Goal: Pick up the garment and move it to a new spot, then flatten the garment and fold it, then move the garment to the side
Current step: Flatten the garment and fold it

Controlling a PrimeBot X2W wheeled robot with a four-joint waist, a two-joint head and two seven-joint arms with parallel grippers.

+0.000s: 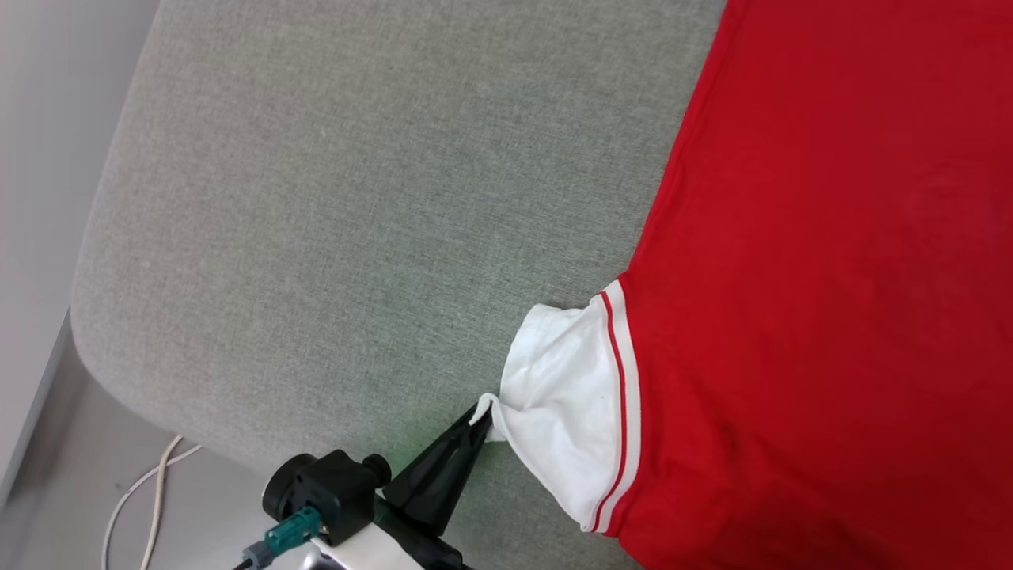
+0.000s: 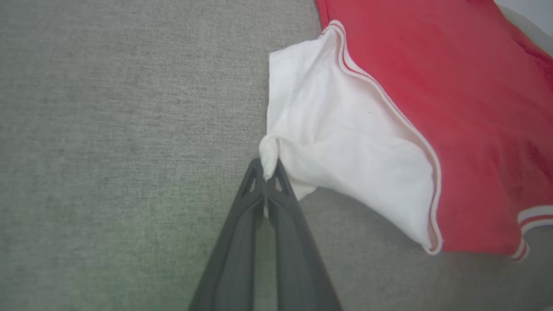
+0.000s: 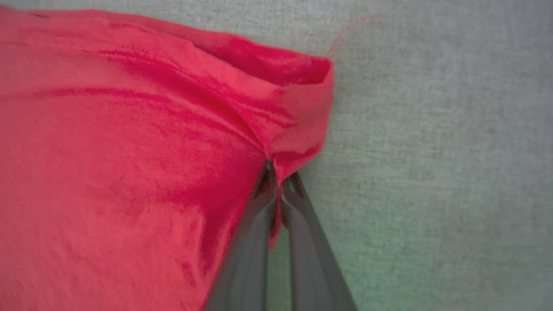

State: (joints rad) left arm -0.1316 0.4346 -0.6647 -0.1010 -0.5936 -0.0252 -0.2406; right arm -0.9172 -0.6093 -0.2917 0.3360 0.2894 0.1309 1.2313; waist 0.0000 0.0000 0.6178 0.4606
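Both pairs of jaws, angled low, pinch the garment (image 1: pixel 831 237)

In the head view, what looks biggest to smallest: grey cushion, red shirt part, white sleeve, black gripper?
1. Grey cushion and red shirt part, too alike to rank.
2. White sleeve.
3. Left gripper, smallest.

Soft matt cloth garment (image 1: pixel 791 237), coarse grey woven upholstery (image 1: pixel 316 198), matt dark plastic left end effector (image 1: pixel 480 417)
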